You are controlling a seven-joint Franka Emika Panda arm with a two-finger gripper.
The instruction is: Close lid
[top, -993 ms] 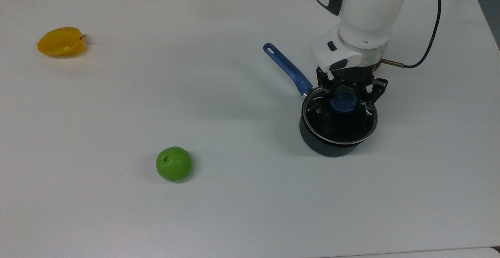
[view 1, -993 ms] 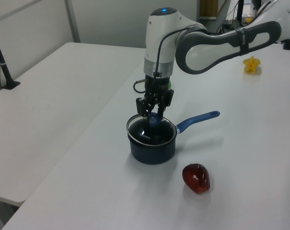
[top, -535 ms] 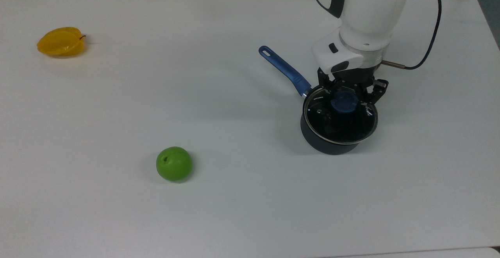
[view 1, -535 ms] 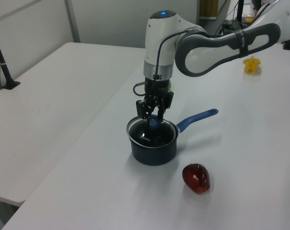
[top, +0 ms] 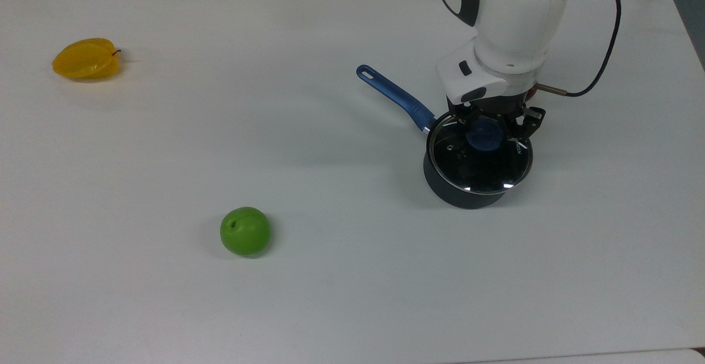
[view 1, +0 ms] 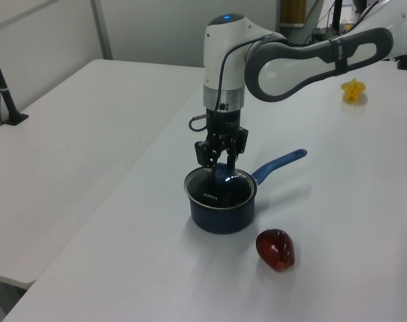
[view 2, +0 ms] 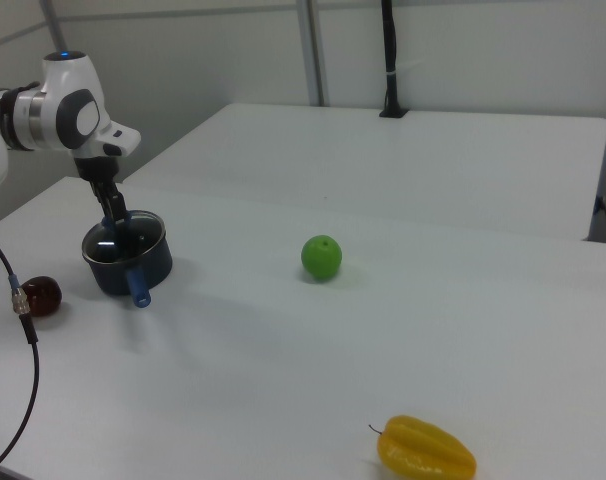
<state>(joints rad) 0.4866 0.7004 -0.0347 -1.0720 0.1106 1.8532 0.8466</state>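
Observation:
The lid (top: 478, 160) is clear glass with a silver rim and sits on top of a dark blue saucepan (top: 462, 194) at the top view's right. Its blue knob (top: 484, 135) is flanked by the black fingers of my gripper (top: 486, 127), which points straight down from the white arm and is shut on the knob. The left view shows the lid (view 1: 219, 192) level on the pan (view 1: 223, 216) with the gripper (view 1: 221, 161) directly above. The right view has the pan (view 2: 128, 264) at its left under the gripper (view 2: 114, 222).
The pan's blue handle (top: 392, 96) sticks out toward the top view's upper left. A green apple (top: 245, 231) and a yellow starfruit (top: 86, 58) lie far off at the top view's left. A dark red fruit (view 1: 276, 249) rests close to the pan.
The gripper, lid and pan have shifted slightly together, toward the left view's right. The handle tip swung toward the top view's left. The lid now sits flatter on the pan.

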